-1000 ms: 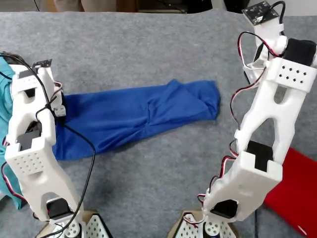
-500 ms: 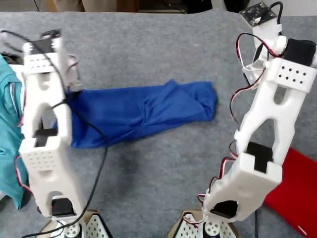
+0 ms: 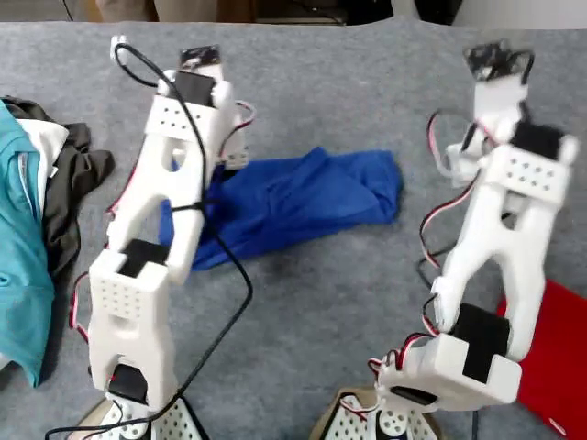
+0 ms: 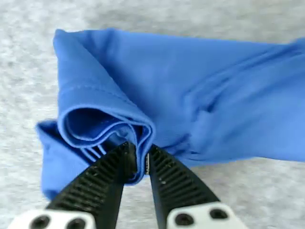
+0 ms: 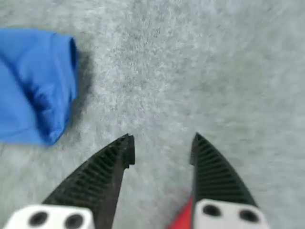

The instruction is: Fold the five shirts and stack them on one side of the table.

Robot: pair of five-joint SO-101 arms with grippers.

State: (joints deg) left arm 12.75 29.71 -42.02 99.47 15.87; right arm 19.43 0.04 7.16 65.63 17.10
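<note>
A blue shirt (image 3: 303, 197) lies as a long bundle across the middle of the grey table. My left gripper (image 4: 138, 148) is shut on a rolled fold of its hem (image 4: 102, 121), holding that end lifted and doubled over toward the rest of the shirt. In the high view the left gripper (image 3: 229, 158) is at the bundle's left end. My right gripper (image 5: 162, 138) hangs open over bare table just beyond the other end of the blue shirt (image 5: 35, 86), with nothing between its fingers.
A heap of shirts lies at the table's left edge: teal (image 3: 23, 247), dark grey (image 3: 78, 174) and white (image 3: 46, 137). A red shirt (image 3: 550, 357) lies at the front right, beside the right arm's base. The grey table (image 3: 321, 82) stretches behind the arms.
My left gripper has carried the shirt's left end to the right and away from the base, so the bundle is shorter. The right arm has shifted slightly.
</note>
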